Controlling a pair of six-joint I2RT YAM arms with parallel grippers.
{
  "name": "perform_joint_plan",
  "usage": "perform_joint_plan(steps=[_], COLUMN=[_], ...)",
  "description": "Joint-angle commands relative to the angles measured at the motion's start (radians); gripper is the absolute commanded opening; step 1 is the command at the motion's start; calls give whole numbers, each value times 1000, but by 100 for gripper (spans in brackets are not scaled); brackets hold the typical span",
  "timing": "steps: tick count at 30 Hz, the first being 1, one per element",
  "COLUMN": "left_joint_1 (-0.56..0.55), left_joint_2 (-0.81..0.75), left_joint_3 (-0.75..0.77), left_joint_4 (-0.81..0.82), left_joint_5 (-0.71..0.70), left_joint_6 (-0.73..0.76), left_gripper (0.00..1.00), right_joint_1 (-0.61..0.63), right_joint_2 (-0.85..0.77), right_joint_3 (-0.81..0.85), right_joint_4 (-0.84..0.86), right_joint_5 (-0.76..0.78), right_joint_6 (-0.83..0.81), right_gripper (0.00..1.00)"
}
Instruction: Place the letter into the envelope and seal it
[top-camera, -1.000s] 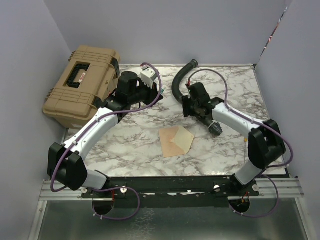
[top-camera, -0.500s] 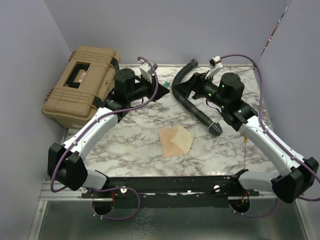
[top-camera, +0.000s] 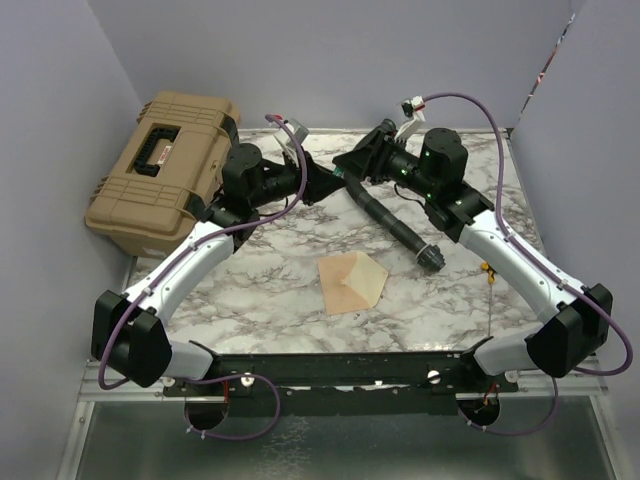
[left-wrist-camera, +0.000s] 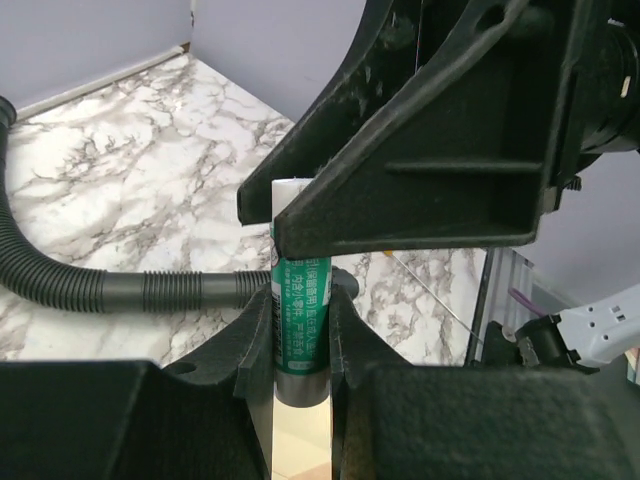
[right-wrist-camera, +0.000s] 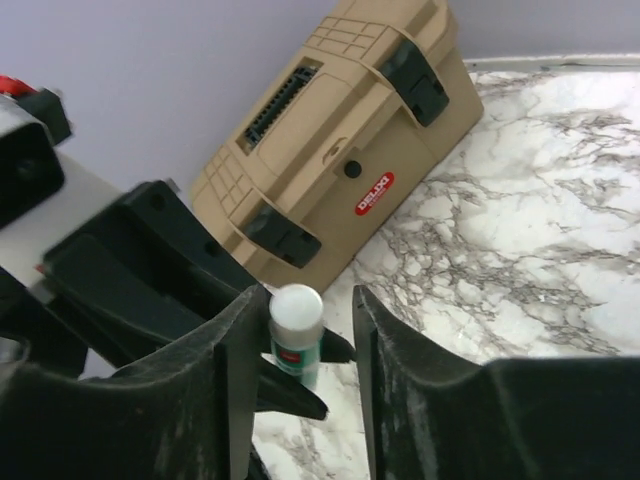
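My right pincer (right-wrist-camera: 305, 300) has swung across to 12 o'clock, jaws apart around the cap of the glue stick (left-wrist-camera: 299, 330) clamped in my left pincer (left-wrist-camera: 301, 300), readying the seal, while the envelope (top-camera: 352, 282) lies at 6 o'clock from them on the counter (top-camera: 250, 290).

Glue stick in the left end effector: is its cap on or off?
On. The white cap tops the glue stick held by the left end effector.

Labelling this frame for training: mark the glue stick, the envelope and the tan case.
glue stick (left-wrist-camera: 300, 315): left wrist view, on its green label.
envelope (top-camera: 352, 282): top external view, middle of its paper face.
tan case (top-camera: 165, 175): top external view, on the lid.
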Motion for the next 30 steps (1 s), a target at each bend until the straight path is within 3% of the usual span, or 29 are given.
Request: perform_joint_plan(steps=[1, 7, 11, 13, 15, 18, 22, 30], left_joint_1=[-1, 0, 4, 10, 17, 33, 79, 105], left_joint_2=[-35, -39, -41, -40, -38, -33, -15, 23], left_joint_3=[-33, -43, -42, -40, -35, -18, 7, -3], left_joint_4=[73, 100, 103, 103, 97, 58, -16, -1], left_joint_5=[60, 58, 50, 43, 41, 43, 96, 238], left_joint_6=[-49, -71, -91, -113, -132, -138, -141, -175], left_gripper=[0, 0, 1, 17, 43, 58, 58, 45], right_joint_1=[1, 0, -1, -1, -1, -2, -6, -5], right_joint_2=[11, 14, 12, 12, 13, 19, 31, 67], right_joint_3=[38, 30, 28, 24, 24, 32, 41, 52], right_joint_4=[20, 28, 25, 25, 22, -4, -41, -16], right_joint_5=[-48, -96, -127, -143, -161, -180, -194, -269], right_joint_6=[19, 27, 10, -4, -20, -54, -92, -57], right_gripper=[38, 16, 12, 11, 11, 11, 11, 11])
